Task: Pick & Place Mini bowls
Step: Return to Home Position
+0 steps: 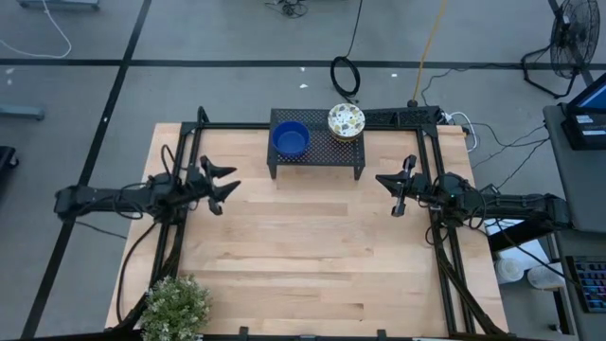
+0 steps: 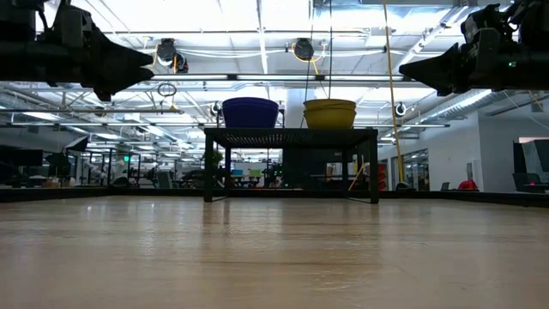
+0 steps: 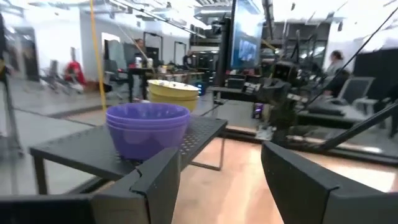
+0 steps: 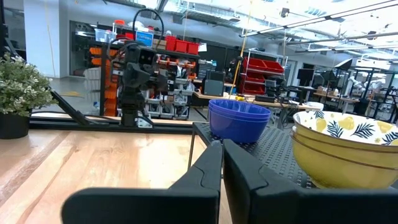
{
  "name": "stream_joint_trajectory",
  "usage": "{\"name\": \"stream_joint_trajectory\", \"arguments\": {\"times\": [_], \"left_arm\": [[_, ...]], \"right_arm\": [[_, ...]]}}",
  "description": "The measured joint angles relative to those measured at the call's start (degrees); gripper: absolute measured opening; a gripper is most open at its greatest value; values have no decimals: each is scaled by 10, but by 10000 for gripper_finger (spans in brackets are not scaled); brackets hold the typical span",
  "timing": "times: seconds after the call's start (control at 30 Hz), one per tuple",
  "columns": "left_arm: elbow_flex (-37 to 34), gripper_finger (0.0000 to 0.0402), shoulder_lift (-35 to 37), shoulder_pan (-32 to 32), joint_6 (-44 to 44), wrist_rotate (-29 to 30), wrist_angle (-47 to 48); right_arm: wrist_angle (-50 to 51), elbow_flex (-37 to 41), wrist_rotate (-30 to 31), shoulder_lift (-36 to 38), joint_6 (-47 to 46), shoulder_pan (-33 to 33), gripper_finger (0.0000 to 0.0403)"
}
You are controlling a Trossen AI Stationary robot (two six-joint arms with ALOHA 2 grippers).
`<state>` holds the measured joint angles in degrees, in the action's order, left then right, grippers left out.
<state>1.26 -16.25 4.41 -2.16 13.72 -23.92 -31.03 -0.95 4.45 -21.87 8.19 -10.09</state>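
Note:
A stack of glossy blue mini bowls [image 1: 291, 139] and a stack of bowls, yellow outside and white with a speckled leaf pattern inside [image 1: 347, 121], stand side by side on a black mesh rack [image 1: 317, 156] at the table's far middle. Both stacks also show in the low view [image 2: 250, 112] [image 2: 329, 112]. My left gripper [image 1: 233, 180] hovers open above the table's left side, pointing toward the rack, with the blue stack [image 3: 148, 129] ahead of it. My right gripper [image 1: 383, 180] hovers shut above the right side, beside the rack, with both stacks [image 4: 239, 119] [image 4: 348, 152] ahead of it.
A potted plant [image 1: 176, 308] stands at the table's near left corner. A black frame [image 1: 437, 237] runs along the table's edges. Bare wood [image 1: 312, 246] lies between the arms and toward the near edge.

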Motion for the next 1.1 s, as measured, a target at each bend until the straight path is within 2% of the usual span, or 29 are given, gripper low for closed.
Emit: {"name": "stream_joint_trajectory", "arguments": {"times": [0.13,0.23,0.6,1.1], "left_arm": [[0,228,3,-29,41,54,10],[0,228,6,-35,47,73,35],[0,228,5,-34,8,58,135],[0,228,5,-34,35,58,143]], "right_arm": [[0,0,0,0,0,0,2],[0,0,0,0,0,0,2],[0,0,0,0,0,0,2],[0,0,0,0,0,0,2]]}}
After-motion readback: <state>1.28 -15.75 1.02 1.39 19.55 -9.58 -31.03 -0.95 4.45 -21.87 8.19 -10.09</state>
